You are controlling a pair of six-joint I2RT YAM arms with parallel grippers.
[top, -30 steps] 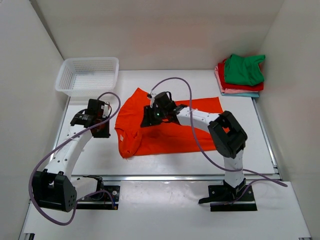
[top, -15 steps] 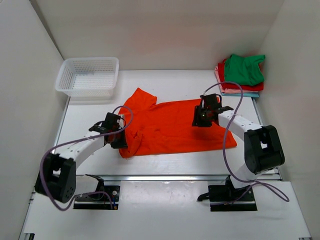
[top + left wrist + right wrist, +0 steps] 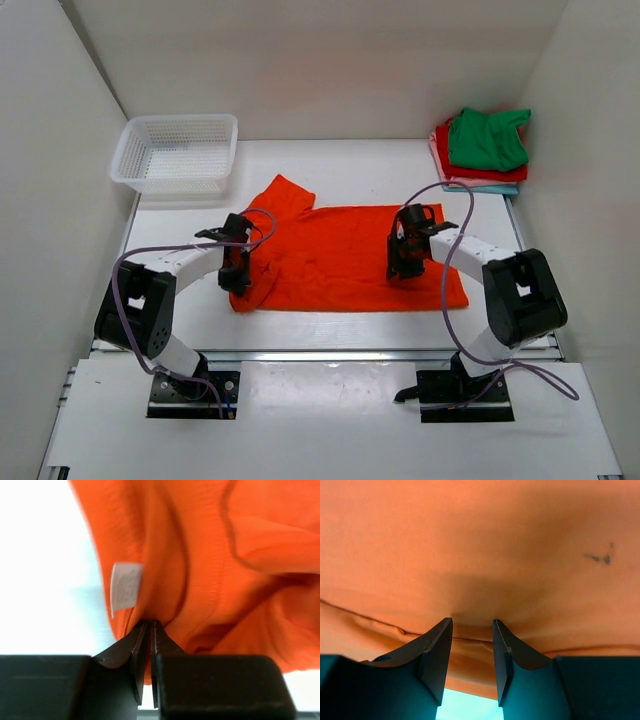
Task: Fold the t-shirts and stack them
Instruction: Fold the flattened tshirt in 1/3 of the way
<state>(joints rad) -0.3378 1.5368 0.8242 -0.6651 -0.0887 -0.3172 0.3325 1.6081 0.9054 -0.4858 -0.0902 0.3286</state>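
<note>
Orange tee [image 3: 340, 255] flat at frame ctr, folded stack [image 3: 483, 150] upper rt; L gripper [image 3: 150, 625] clamped on tee edge by white tag [image 3: 125, 585], R gripper [image 3: 472, 625] jaws apart on cloth near lower edge, so prob. best to close R first, then lift both evenly w/o bunching.

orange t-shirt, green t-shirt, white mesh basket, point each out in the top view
orange t-shirt [image 3: 340, 250]: top external view, middle of its spread body.
green t-shirt [image 3: 485, 140]: top external view, its upper face, atop the folded stack.
white mesh basket [image 3: 170, 181]: top external view, its near wall.
</note>
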